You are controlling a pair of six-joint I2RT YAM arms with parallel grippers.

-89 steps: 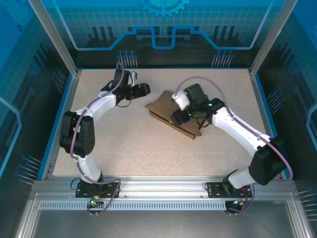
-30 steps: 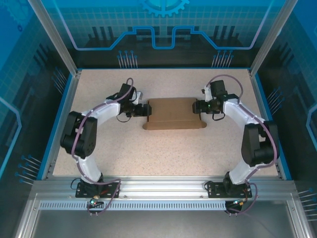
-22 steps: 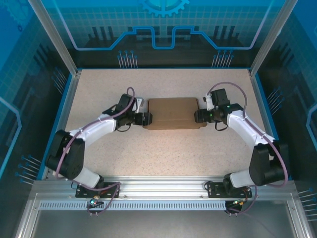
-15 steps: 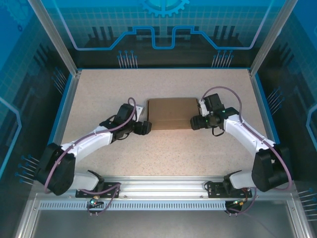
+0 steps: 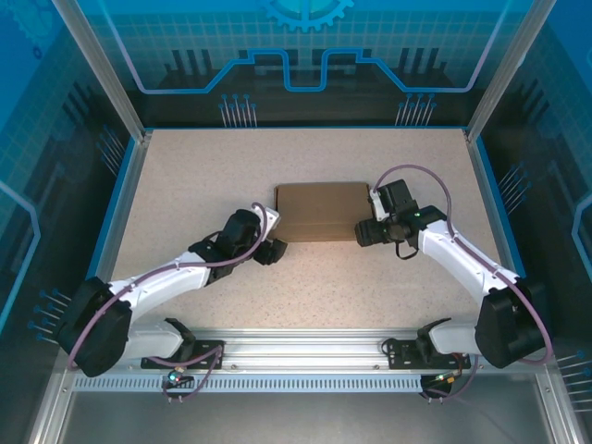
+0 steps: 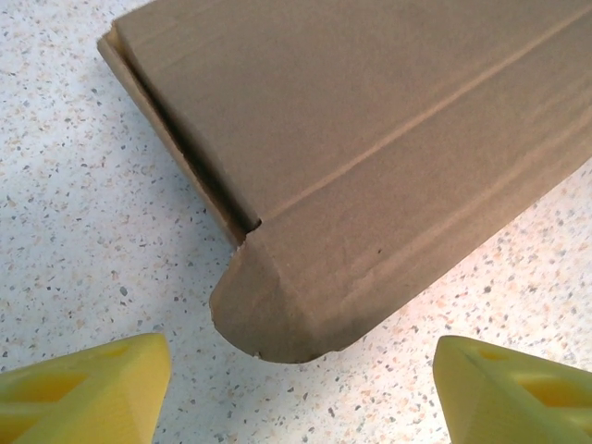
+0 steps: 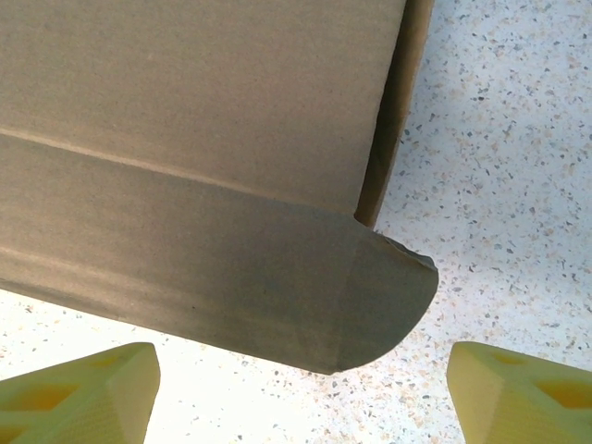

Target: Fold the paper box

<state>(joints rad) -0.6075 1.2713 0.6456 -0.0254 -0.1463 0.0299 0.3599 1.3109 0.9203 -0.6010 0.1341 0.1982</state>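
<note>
The paper box (image 5: 321,209) is a flat, closed brown cardboard mailer lying in the middle of the table. Its rounded front flap corner (image 6: 277,314) lies just ahead of my left gripper (image 6: 301,384), whose yellow fingers (image 6: 83,388) stand wide apart with nothing between them. From above, the left gripper (image 5: 274,250) sits just off the box's near left corner. My right gripper (image 5: 363,232) is at the near right corner, open too. The other rounded flap corner (image 7: 370,296) lies ahead of the right gripper (image 7: 301,393) without touching it.
The speckled tabletop (image 5: 231,166) is ringed by a blue rim (image 5: 116,203) and an aluminium frame. Both arm bases are bolted to the rail (image 5: 305,356) at the near edge.
Both grippers slid from the box's left and right ends toward its near corners. The box turned square, and its front flap now lies flat against it.
</note>
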